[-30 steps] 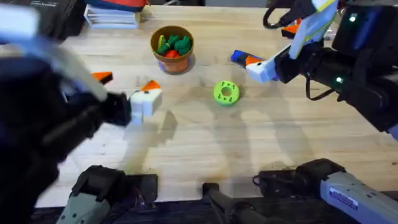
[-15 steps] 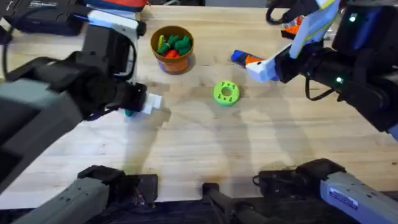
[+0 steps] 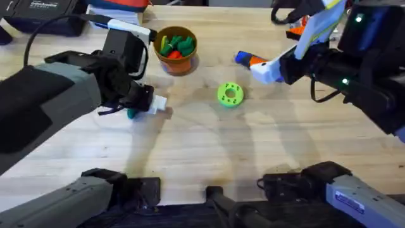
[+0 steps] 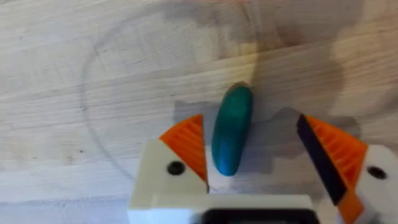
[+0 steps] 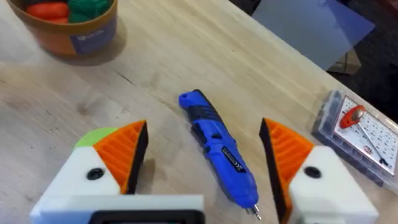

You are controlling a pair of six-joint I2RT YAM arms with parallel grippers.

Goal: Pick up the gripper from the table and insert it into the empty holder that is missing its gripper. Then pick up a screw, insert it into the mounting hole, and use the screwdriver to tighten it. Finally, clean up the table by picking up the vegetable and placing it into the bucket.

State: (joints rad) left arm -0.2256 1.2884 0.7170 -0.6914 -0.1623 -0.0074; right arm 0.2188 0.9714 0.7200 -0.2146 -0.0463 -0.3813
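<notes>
Overhead: left gripper (image 3: pixel 154 105) low on desk (image 3: pixel 209 158); bucket (image 3: pixel 175 49) behind it, green disc (image 3: pixel 230 94) mid-desk.
Left wrist: fingers (image 4: pixel 186 146) spread wide, vegetable (image 4: pixel 232 129) lying between, ungripped.
Right wrist: right gripper (image 5: pixel 205 155) spread wide, empty, straddling screwdriver (image 5: pixel 219 147).

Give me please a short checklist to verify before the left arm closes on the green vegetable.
1. Left gripper open: ok.
2. Vegetable lies between the pads: ok, nearer one pad.
3. Vegetable flat on the table: ok.
4. Bucket upright, with room inside: upright ok; room cannot tell, toys already inside.
5. Right gripper apart from the left arm, open over the screwdriver: ok.
</notes>
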